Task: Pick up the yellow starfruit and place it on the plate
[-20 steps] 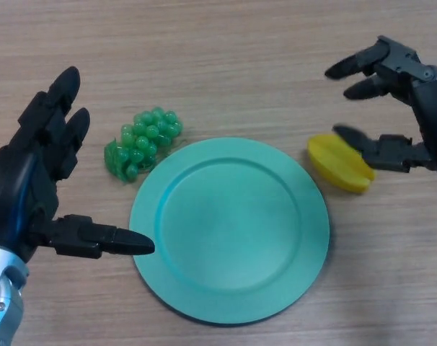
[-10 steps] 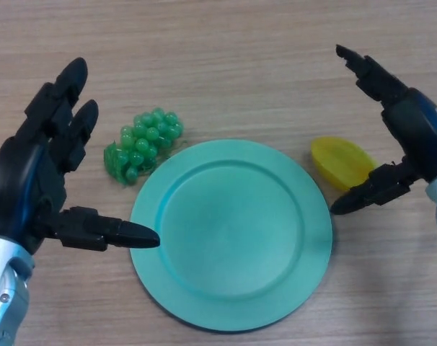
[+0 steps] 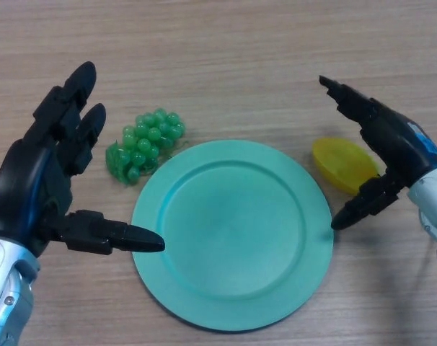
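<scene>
The yellow starfruit point(image 3: 340, 164) lies on the wooden table just right of the teal plate point(image 3: 231, 232). My right hand point(image 3: 391, 148) is open above and to the right of it, fingers stretched out past its far side and thumb pointing down near the plate's right rim; part of the fruit is hidden behind the hand. The hand holds nothing. My left hand point(image 3: 40, 182) is open at the left of the plate, thumb pointing toward the plate's left rim.
A bunch of green grapes point(image 3: 142, 143) lies on the table just off the plate's upper left rim, between the plate and my left hand's fingers.
My right hand has straightened its fingers and turned over the starfruit, with the thumb swinging down to the plate's right rim. My left hand has barely moved.
</scene>
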Controlling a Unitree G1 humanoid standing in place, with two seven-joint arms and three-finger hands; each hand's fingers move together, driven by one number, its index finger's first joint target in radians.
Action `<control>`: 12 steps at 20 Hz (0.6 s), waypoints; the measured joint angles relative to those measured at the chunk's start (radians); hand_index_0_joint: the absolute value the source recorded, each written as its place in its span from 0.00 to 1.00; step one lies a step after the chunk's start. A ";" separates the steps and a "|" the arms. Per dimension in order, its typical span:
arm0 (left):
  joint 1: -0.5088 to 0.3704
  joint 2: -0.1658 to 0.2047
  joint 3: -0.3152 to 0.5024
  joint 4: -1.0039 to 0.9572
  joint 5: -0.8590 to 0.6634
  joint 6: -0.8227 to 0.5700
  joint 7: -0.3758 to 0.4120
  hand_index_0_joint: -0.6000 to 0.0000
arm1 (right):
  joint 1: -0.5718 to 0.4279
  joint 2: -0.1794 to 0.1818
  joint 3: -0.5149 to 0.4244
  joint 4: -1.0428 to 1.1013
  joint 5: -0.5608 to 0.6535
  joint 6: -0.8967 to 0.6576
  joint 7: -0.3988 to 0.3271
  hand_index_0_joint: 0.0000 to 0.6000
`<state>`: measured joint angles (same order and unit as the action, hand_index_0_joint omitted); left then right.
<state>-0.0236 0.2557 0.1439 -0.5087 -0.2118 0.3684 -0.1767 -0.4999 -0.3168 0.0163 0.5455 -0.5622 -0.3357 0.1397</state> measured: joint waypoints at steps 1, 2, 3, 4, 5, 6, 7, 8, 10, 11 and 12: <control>0.000 0.000 0.002 0.000 0.000 0.000 0.000 1.00 | -0.011 0.000 0.000 0.035 0.000 -0.015 -0.007 0.00; -0.001 0.001 0.011 0.000 -0.001 0.000 0.000 0.75 | -0.017 -0.002 0.000 0.066 -0.001 -0.022 -0.022 0.00; -0.002 0.003 0.021 0.000 -0.001 0.000 0.000 0.58 | -0.019 -0.004 0.000 0.077 -0.001 -0.022 -0.028 0.00; -0.004 0.007 0.037 0.000 -0.001 0.000 0.001 0.54 | -0.022 -0.011 0.000 0.085 -0.001 -0.026 -0.029 0.25; -0.008 0.014 0.040 0.000 -0.002 0.000 0.004 0.64 | -0.031 -0.016 0.000 0.103 -0.006 -0.032 -0.038 0.42; -0.012 0.015 0.041 0.000 -0.005 0.000 0.004 0.79 | -0.047 -0.020 0.000 0.134 -0.046 -0.044 -0.071 0.67; -0.013 0.015 0.041 0.002 -0.006 0.000 0.004 0.90 | -0.064 -0.026 0.004 0.172 -0.077 -0.071 -0.106 0.83; -0.014 0.015 0.041 0.009 -0.010 0.000 0.004 1.00 | -0.096 -0.053 0.036 0.254 -0.183 -0.142 -0.217 1.00; -0.017 0.018 0.041 0.025 -0.013 0.000 0.010 1.00 | -0.114 -0.093 0.064 0.300 -0.371 -0.193 -0.281 1.00; -0.021 0.018 0.041 0.028 -0.013 0.000 0.013 1.00 | -0.119 -0.093 0.064 0.313 -0.395 -0.193 -0.287 1.00; -0.024 0.018 0.041 0.028 -0.013 0.000 0.013 1.00 | -0.120 -0.093 0.064 0.313 -0.400 -0.195 -0.288 1.00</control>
<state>-0.0477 0.2736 0.1852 -0.4808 -0.2251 0.3684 -0.1634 -0.6194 -0.4096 0.0806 0.8587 -0.9623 -0.5306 -0.1483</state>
